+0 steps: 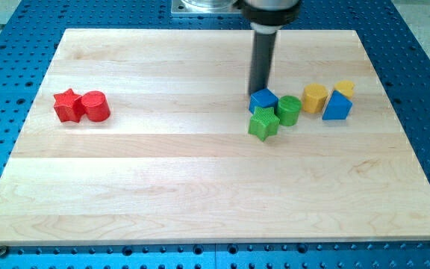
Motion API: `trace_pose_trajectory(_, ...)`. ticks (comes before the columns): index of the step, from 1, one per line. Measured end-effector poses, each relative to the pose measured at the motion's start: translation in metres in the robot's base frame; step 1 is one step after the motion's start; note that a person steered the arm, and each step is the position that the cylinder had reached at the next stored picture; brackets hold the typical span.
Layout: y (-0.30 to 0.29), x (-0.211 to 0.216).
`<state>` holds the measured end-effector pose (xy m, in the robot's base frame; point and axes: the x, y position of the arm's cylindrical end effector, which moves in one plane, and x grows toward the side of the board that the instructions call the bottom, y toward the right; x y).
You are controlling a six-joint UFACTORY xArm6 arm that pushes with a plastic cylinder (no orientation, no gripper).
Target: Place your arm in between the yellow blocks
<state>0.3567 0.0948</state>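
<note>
A yellow hexagonal block (314, 97) stands at the view's right, with a second, smaller yellow block (345, 89) to its right, partly hidden behind a blue triangular block (337, 107). My tip (259, 93) is at the end of the dark rod, low down just behind the top-left edge of a blue cube (263, 99). The tip is well to the left of both yellow blocks, with the blue cube and a green cylinder (289, 110) between.
A green star block (263, 123) lies below the blue cube. A red star (68, 105) and a red cylinder (95, 106) sit together at the view's left. The wooden board (200, 187) rests on a blue perforated table.
</note>
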Motion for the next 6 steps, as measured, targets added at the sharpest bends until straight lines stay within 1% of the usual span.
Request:
trace_pose_trajectory(1,0.062,-0.034)
trace_pose_trajectory(2,0.146,-0.037)
trace_pose_trajectory(3,0.186,-0.012)
trace_pose_trajectory(4,0.154,0.019)
trace_pose_trajectory(5,0.115,0.028)
trace_pose_trajectory(6,0.096,0.028)
